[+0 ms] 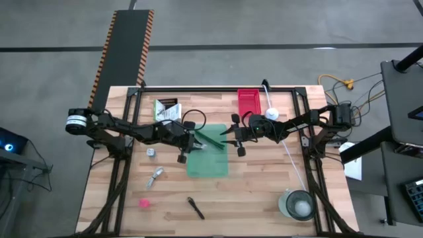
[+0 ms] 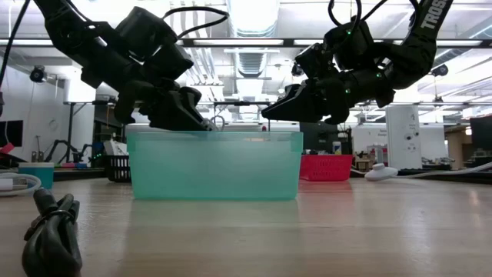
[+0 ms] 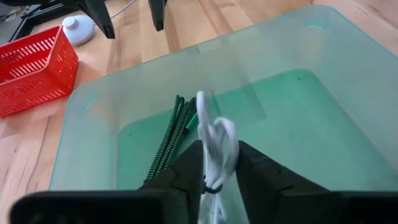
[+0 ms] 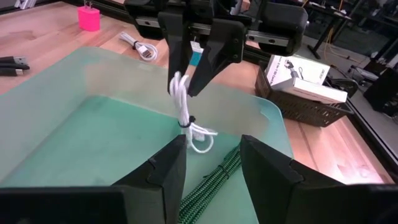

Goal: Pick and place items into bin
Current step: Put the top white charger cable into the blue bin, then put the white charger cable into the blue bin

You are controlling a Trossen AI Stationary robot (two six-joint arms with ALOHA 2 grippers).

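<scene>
A see-through green bin (image 1: 206, 158) stands mid-table with a green-and-black braided cable (image 3: 169, 142) lying on its floor. My left gripper (image 1: 196, 143) hangs over the bin's left part, shut on a white coiled cable (image 4: 184, 109). My right gripper (image 4: 212, 142) is open above the bin's right part (image 1: 231, 137) and touches nothing. Loose on the table near the bin lie another white cable (image 1: 156, 175), a small silvery piece (image 1: 151, 153), a pink blob (image 1: 144, 203) and a black tied-up cable (image 1: 195, 207). White printed packets (image 1: 168, 109) sit in a black basket. My left gripper pinches the white coiled cable between its two fingers (image 4: 210, 53) near the bundle's upper end (image 4: 180, 84), coming from above and pointing down. The tied bundle hangs upright below the fingers, inside the bin's opening. I cannot tell whether its lower loop (image 4: 200, 147) touches the bin's floor.
A red basket (image 1: 249, 101) and a white round object (image 1: 271, 114) sit toward the far right of the bin. A round cup (image 1: 297, 203) stands at the near right corner. A black object (image 2: 50, 231) lies close in front in the low view.
</scene>
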